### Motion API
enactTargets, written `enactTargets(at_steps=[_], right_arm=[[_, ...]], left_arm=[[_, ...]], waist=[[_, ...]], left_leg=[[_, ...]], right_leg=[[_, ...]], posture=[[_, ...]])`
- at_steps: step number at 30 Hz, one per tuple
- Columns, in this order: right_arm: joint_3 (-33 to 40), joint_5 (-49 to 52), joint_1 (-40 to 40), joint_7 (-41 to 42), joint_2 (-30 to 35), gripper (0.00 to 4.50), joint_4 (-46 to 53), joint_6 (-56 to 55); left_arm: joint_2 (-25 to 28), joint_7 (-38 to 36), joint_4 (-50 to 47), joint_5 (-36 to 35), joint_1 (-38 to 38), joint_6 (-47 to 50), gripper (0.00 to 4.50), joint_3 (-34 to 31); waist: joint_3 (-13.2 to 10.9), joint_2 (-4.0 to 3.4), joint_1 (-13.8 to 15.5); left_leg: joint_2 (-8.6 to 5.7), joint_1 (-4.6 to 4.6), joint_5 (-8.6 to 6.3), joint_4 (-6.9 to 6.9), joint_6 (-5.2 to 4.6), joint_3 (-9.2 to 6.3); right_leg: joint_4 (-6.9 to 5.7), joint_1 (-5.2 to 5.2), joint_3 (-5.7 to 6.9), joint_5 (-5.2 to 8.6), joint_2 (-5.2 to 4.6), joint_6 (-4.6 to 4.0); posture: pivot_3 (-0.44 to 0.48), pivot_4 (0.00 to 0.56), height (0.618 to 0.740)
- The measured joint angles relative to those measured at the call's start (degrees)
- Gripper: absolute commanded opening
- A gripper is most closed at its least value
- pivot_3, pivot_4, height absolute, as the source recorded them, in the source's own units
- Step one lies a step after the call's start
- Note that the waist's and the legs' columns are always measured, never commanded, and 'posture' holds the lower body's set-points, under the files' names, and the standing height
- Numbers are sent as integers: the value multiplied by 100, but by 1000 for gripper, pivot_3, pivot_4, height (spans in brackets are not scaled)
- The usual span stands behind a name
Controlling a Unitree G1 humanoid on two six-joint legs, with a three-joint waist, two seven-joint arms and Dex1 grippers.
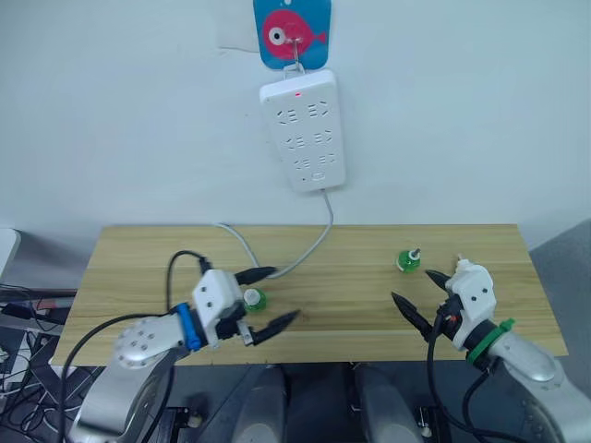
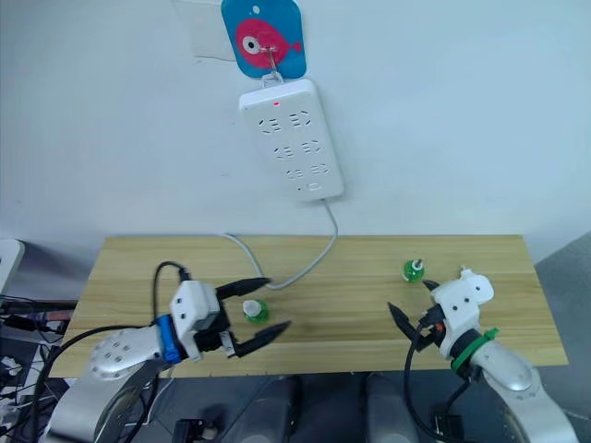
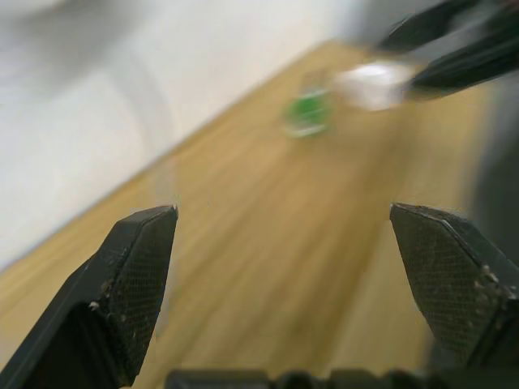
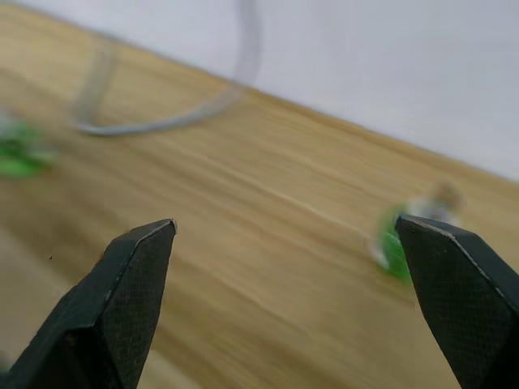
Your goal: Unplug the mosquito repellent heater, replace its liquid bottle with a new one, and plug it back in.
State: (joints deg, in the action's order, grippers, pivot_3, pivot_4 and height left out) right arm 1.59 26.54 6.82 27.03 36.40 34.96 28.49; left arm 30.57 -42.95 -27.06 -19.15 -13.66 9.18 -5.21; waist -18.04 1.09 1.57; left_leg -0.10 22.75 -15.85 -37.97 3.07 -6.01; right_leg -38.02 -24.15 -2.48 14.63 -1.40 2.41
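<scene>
The mosquito repellent heater is on the table at the right, partly hidden by my right gripper. Two small green liquid bottles lie on the wooden table (image 1: 138,268). One bottle (image 1: 254,300), with a white top, sits by my left gripper (image 1: 286,293); in the head views it appears between the open fingers, but the left wrist view shows nothing between them. The other bottle (image 1: 408,260) stands toward the back right, just beyond my right gripper (image 1: 410,284), which is open and holds nothing. The left wrist view shows this far bottle (image 3: 308,113) ahead. In the right wrist view it is the bottle (image 4: 401,239) near one fingertip.
A long white power strip (image 1: 303,134) hangs on the wall under a blue fish hook plate (image 1: 291,32), its red light on. Its grey cable (image 1: 314,242) drops onto the table and loops left behind my left gripper.
</scene>
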Motion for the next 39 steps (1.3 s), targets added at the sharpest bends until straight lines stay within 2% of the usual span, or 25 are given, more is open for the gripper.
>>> enactTargets(at_steps=[2, 4, 7, 9, 14, 20, 26, 33, 39], right_arm=[[-50, 167, -499, 150, 56, 4488, 18, 249], [-146, 302, -1014, 310, 83, 4488, -4, 530], [-416, 392, -1382, 764, 347, 4488, 27, 701], [-724, 446, -1622, 1346, 759, 4488, 112, 800], [-1030, 655, -2226, 1897, 818, 4488, 183, 1094], [-1182, 733, -2890, 2043, 758, 4488, 123, 1398], [-1241, 836, -3289, 2093, 758, 4488, 114, 1765], [-1215, 919, -3569, 2245, 1072, 4488, 229, 2201], [-1118, 1155, -3616, 2048, 1060, 4488, 385, 2574]], left_arm=[[-325, 217, -6, -5, -346, -163, 4500, -109], [-437, 509, -48, 123, -665, -131, 4500, -154], [-497, 472, -141, -274, -979, 59, 4500, -273], [-593, 372, -112, -407, -1088, -102, 4500, -292], [-852, 226, 758, -100, -1039, -935, 4500, -116], [-1304, 300, 2118, 450, -290, -1851, 4500, 290], [-1635, 749, 3604, 1120, 667, -2794, 4500, 489], [-1905, 934, 5179, 1396, 1466, -3373, 4500, 619], [-2017, 1092, 5932, 1508, 1874, -3738, 4500, 705]], waist=[[-2, 3, 64], [-13, 7, 182], [-23, -1, 361], [-25, -4, 457], [-24, -4, 554], [-23, -3, 637], [-20, 2, 650], [-20, 2, 622], [-20, 2, 594]], left_leg=[[-5, 1, 0, 0, 0, -6], [-6, 11, 1, 1, 0, -7], [-16, 22, 0, 4, -1, -6], [-22, 22, -4, 4, -7, -5], [-21, 20, -6, 5, -10, 5], [-19, 21, -5, 2, -9, 16], [-21, 21, -5, 0, -9, 27], [-24, 21, -6, 2, -11, 25], [-24, 20, -6, 0, -12, 31]], right_leg=[[3, 3, 2, 1, -1, 0], [5, 0, 17, 1, 14, 1], [12, -2, 29, 2, 11, 1], [26, 1, 28, -3, 3, -6], [34, -4, 23, -15, 3, -26], [32, -2, 35, -18, 9, -27], [32, -4, 30, -22, 7, -24], [24, -10, 38, -24, 9, -26], [23, -10, 31, -25, 5, -27]], posture=[[292, 338, 740], [296, 338, 740], [294, 334, 740], [293, 331, 740], [275, 318, 740], [258, 306, 740], [230, 308, 740], [214, 309, 740], [185, 311, 740]])
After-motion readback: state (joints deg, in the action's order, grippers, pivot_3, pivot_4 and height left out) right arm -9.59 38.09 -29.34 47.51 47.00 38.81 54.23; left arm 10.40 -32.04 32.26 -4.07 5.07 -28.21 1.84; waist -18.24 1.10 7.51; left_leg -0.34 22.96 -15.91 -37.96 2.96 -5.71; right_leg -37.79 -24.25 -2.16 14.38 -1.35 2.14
